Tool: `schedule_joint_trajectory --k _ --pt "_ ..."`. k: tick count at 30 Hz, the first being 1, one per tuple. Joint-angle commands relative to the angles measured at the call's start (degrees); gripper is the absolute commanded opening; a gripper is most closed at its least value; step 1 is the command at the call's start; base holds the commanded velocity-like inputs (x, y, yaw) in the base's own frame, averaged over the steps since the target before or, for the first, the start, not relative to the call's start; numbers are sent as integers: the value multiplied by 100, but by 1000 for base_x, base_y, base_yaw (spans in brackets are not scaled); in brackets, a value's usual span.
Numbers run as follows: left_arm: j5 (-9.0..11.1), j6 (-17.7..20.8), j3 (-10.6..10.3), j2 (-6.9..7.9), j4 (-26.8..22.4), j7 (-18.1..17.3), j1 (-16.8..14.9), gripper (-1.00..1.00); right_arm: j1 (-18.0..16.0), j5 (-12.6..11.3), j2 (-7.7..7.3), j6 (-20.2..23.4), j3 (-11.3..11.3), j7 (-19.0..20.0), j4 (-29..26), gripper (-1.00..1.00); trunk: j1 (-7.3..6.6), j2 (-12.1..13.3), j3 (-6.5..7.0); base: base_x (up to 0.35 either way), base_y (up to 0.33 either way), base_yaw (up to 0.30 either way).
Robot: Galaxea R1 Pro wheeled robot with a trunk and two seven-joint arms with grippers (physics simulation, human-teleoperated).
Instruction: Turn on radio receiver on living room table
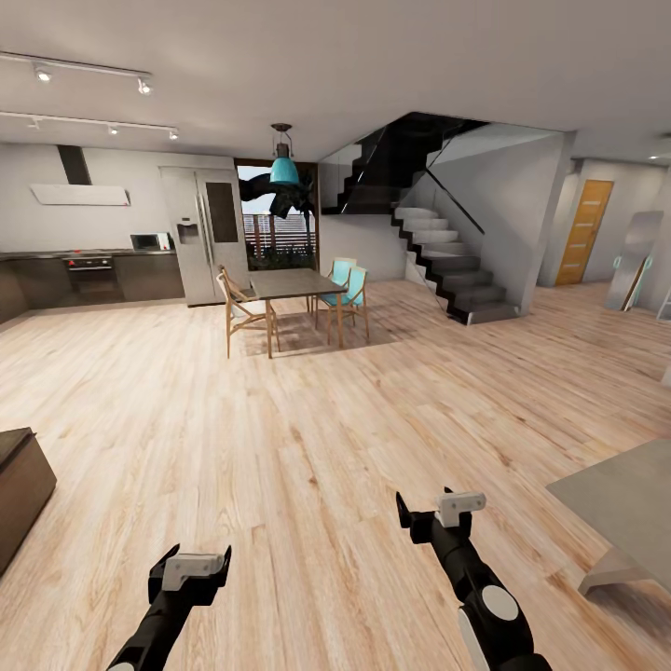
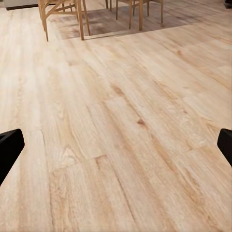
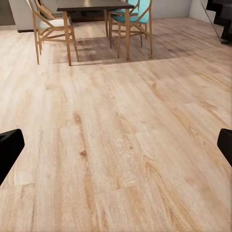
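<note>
The radio receiver is out of view. A corner of a low grey table point(image 1: 626, 508) juts in at the right edge of the head view, and nothing stands on the part I can see. Both arms are held low over the light wood floor point(image 1: 308, 419). My left gripper point(image 1: 193, 570) is open. Its dark fingertips point(image 2: 8, 147) sit far apart at the edges of the left wrist view, with bare floor between them. My right gripper point(image 1: 440, 514) is open too, its fingertips point(image 3: 8, 147) spread wide over floorboards.
Straight ahead stands a dark dining table point(image 1: 294, 282) with wooden chairs point(image 1: 240, 312). Beyond it are a kitchen counter point(image 1: 93, 275) and a fridge point(image 1: 210, 233). A staircase point(image 1: 452, 266) rises at the right. A dark cabinet point(image 1: 20, 485) stands near my left side.
</note>
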Motion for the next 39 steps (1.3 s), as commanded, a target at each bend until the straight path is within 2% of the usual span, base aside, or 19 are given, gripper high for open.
schedule_joint_trajectory --k 1,10,39 --pt "0 0 0 0 0 0 0 100 0 1 0 0 1 0 0 100 0 0 0 0 0 0" --pt "17 -1 -1 0 10 -2 0 100 0 -5 3 15 4 -1 -8 100 0 0 0 0 0 -105" --pt "26 -1 -9 0 34 -2 0 100 0 -5 8 19 4 -1 -16 100 0 0 0 0 0 -277"
